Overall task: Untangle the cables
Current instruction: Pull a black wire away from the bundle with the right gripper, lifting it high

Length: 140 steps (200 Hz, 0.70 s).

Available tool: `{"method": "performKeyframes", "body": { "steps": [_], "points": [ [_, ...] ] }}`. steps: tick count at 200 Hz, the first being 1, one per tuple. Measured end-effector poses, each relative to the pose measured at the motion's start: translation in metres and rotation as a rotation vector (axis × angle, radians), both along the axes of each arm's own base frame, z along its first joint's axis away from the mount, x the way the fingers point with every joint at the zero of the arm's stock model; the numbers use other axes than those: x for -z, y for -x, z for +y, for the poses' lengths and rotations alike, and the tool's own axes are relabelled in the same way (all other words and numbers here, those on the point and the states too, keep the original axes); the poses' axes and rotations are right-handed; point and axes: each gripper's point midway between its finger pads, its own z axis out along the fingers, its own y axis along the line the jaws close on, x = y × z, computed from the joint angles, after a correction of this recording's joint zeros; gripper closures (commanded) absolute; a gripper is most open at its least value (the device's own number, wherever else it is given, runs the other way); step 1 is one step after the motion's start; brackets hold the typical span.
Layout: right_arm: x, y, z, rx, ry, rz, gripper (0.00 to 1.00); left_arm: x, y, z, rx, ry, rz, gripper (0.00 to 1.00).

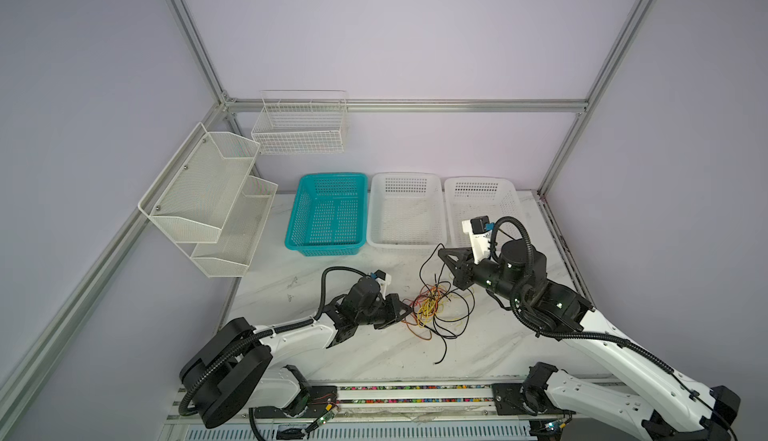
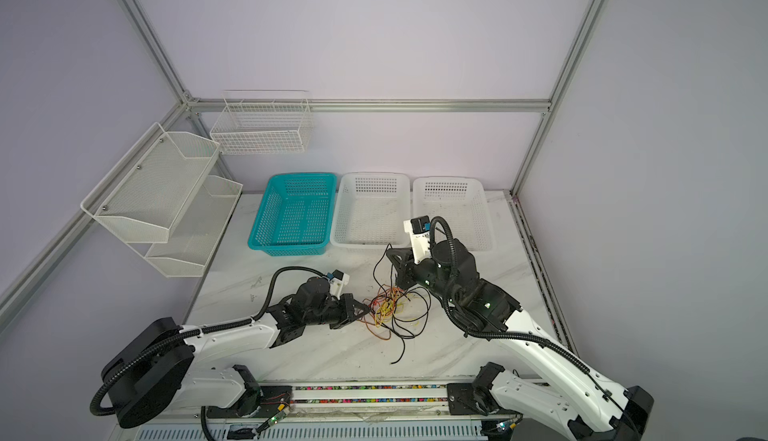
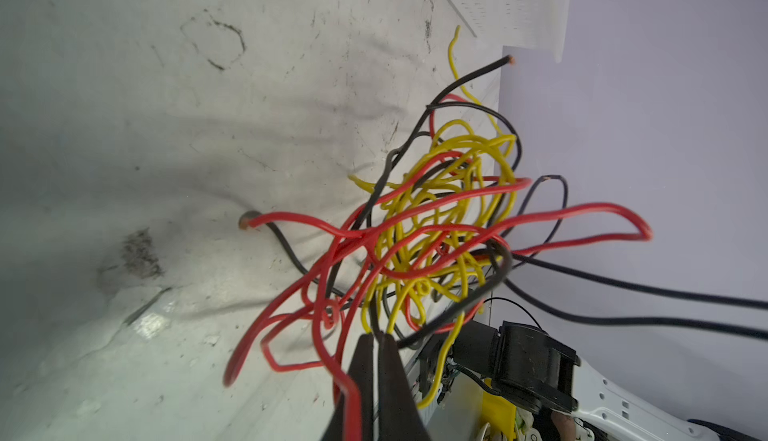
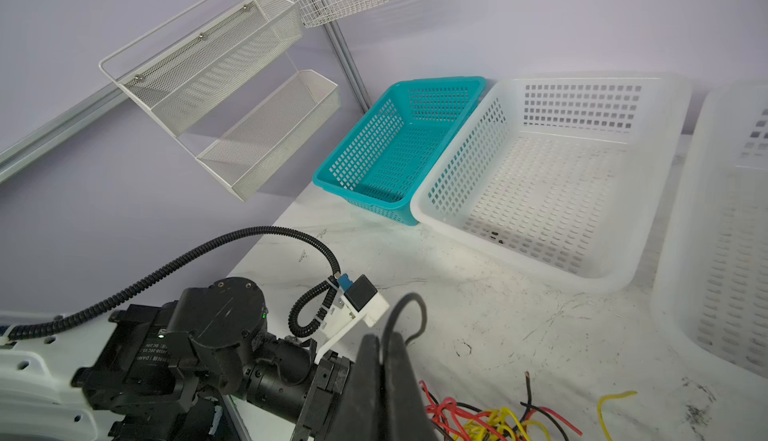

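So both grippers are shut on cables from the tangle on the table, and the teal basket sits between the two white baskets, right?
No: the teal basket stands at the left end of the row, both white baskets to its right, as both top views show. The rest holds: left gripper and right gripper are shut on cables from the tangle on the table.
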Motion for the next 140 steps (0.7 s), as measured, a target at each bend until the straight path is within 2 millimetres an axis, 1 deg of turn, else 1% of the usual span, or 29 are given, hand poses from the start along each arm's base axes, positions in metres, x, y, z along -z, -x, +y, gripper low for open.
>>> {"method": "performKeyframes", "body": {
  "steps": [43,47,62,78,97,110,120,140],
  "points": [
    [-0.045,-0.001,-0.017,0.07,-0.007,-0.049,1.0,0.009,-0.004,0.007,-0.014,-0.055,-0.022,1.0],
    [-0.051,-0.001,-0.019,0.079,-0.012,-0.059,1.0,0.011,-0.005,0.009,-0.019,-0.062,-0.019,1.0],
    [-0.085,0.0,-0.028,0.113,-0.056,-0.111,1.0,0.028,-0.005,0.017,-0.035,-0.117,0.017,1.0],
    [-0.121,0.006,-0.041,0.141,-0.112,-0.169,1.0,0.046,-0.005,0.027,-0.047,-0.171,0.054,1.0],
    [-0.154,0.015,-0.055,0.168,-0.164,-0.22,1.0,0.057,-0.004,0.035,-0.059,-0.198,0.075,1.0],
    [-0.168,0.02,-0.063,0.182,-0.185,-0.241,1.0,0.063,-0.005,0.039,-0.067,-0.207,0.087,1.0],
    [-0.177,0.022,-0.069,0.196,-0.195,-0.25,1.0,0.064,-0.007,0.042,-0.073,-0.205,0.082,1.0],
    [-0.187,0.026,-0.077,0.217,-0.204,-0.261,1.0,0.067,-0.008,0.047,-0.079,-0.205,0.08,1.0]
  ]
}}
